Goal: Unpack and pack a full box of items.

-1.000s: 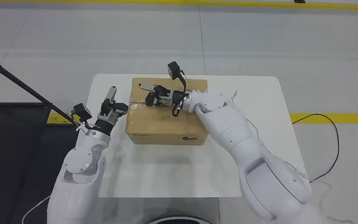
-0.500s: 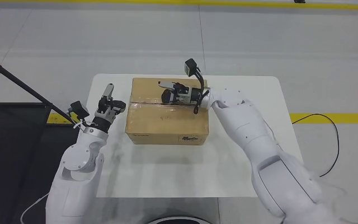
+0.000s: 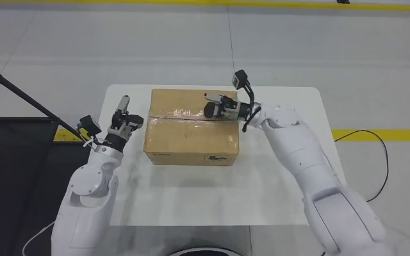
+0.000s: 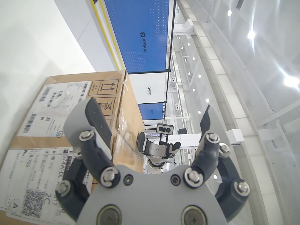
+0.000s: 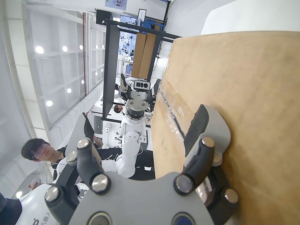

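Observation:
A closed brown cardboard box (image 3: 192, 137) stands in the middle of the white table (image 3: 282, 192), with clear tape (image 3: 182, 116) along its top seam. My right gripper (image 3: 212, 106) hovers open over the box's top near its right end, one finger (image 5: 196, 127) just above the cardboard (image 5: 234, 90) beside the taped seam (image 5: 172, 112). My left gripper (image 3: 130, 111) stands open just off the box's left side, its fingers pointing roughly level toward the table's back. In the left wrist view one finger (image 4: 97, 118) appears in front of the labelled side of the box (image 4: 58, 99). Neither gripper holds anything.
Shipping labels cover the box's left side (image 4: 30, 165). A black frame (image 3: 25, 102) and dark mat (image 3: 25, 166) lie off the table's left. Bare table stretches in front of the box (image 3: 192, 198) and to its right.
My right gripper has slid rightwards along the taped seam, from the box's left-middle to its right end. The left gripper shifted slightly away from the box.

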{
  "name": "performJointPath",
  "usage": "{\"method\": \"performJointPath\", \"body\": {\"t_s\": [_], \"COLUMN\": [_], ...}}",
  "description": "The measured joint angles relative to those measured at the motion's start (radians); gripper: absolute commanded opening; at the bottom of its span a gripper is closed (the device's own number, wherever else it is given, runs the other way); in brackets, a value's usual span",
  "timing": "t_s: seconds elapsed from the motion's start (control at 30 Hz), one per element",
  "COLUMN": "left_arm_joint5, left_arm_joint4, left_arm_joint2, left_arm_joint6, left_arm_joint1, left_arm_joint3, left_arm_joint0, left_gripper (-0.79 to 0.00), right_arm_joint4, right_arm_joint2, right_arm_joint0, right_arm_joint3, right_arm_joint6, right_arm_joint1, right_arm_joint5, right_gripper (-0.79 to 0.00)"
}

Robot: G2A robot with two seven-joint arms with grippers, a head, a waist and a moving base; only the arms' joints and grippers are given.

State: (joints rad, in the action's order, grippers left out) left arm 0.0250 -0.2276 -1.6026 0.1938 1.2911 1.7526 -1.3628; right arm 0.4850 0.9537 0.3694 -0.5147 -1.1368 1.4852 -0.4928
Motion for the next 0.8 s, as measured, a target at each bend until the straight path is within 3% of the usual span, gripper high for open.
{"method": "performJointPath", "body": {"t_s": [0.3, 0.5, 0.8], "left_arm_joint5": [0.004, 0.005, 0.004], "left_arm_joint4": [0.005, 0.009, 0.008], "left_arm_joint2": [0.018, 0.021, 0.029], "left_arm_joint6": [-0.004, -0.004, -0.011], "left_arm_joint1": [0.001, 0.0, 0.001], "left_arm_joint3": [0.005, 0.006, 0.01], "left_arm_joint0": [0.003, 0.004, 0.004], "left_gripper": [0.0, 0.0, 0.0], "right_arm_joint4": [-0.084, -0.138, -0.22], "right_arm_joint2": [0.152, 0.241, 0.32], "right_arm_joint0": [0.175, 0.298, 0.391], "right_arm_joint3": [-0.318, -0.538, -0.649], "right_arm_joint6": [0.036, 0.057, 0.115], "right_arm_joint1": [-0.101, -0.145, -0.182], "right_arm_joint5": [0.114, 0.211, 0.302], "right_gripper": [0.0, 0.0, 0.0]}}
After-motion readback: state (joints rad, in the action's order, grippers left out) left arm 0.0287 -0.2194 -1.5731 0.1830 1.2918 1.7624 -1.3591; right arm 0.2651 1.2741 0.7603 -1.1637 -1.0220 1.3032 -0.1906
